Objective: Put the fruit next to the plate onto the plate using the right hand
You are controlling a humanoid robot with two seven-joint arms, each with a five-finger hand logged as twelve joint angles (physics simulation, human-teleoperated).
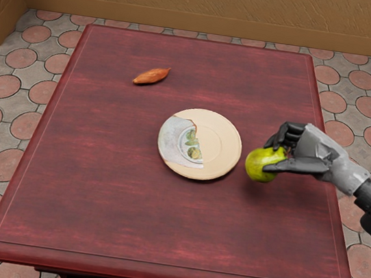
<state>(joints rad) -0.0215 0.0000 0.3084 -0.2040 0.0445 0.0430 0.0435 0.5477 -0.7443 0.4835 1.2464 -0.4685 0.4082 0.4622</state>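
A yellow-green pear-like fruit point(260, 165) sits just right of the cream plate point(215, 147), near its rim. My right hand point(287, 153) reaches in from the right edge with its dark fingers curled over the fruit's top and right side, grasping it. A faint shadow lies under the fruit, so I cannot tell whether it rests on the table or is slightly raised. The plate has a grey patterned patch with small green marks on its left half.
An orange sweet potato point(152, 75) lies at the back left of the dark red table point(95, 188). Tiled floor surrounds the table, with a wall along the back.
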